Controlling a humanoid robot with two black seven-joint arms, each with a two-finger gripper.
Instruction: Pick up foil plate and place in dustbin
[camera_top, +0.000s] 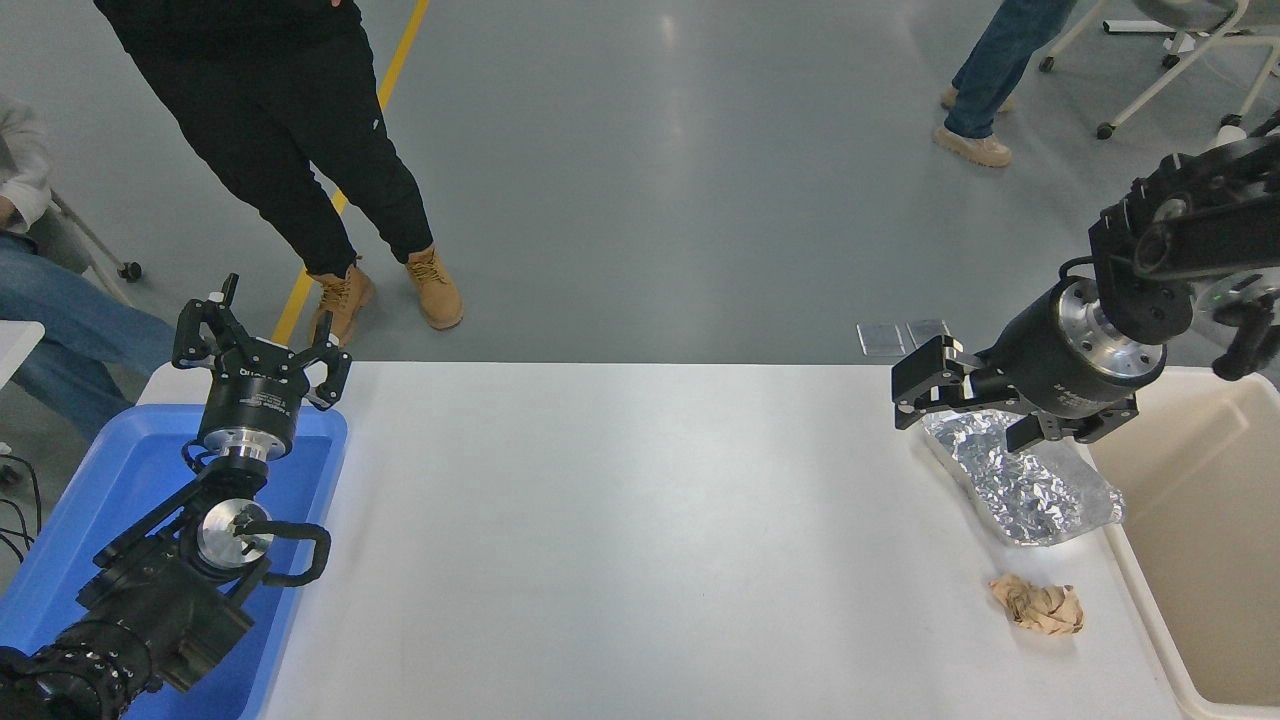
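Observation:
The foil plate (1035, 485) lies crinkled and silver on the white table near its right edge, right beside the dustbin. The dustbin (1205, 520) is a beige tub at the far right, partly cut off by the picture's edge. My right gripper (965, 408) hovers over the plate's far end, open, its fingers pointing left and down, with nothing in it. My left gripper (262, 345) is parked open at the lower left over the blue tray.
A crumpled brown paper ball (1038, 606) lies in front of the foil plate. A blue tray (100, 490) sits at the table's left edge under the left arm. A person in black trousers (300, 150) stands at the far left side; another's legs (985, 80) are at the top right.

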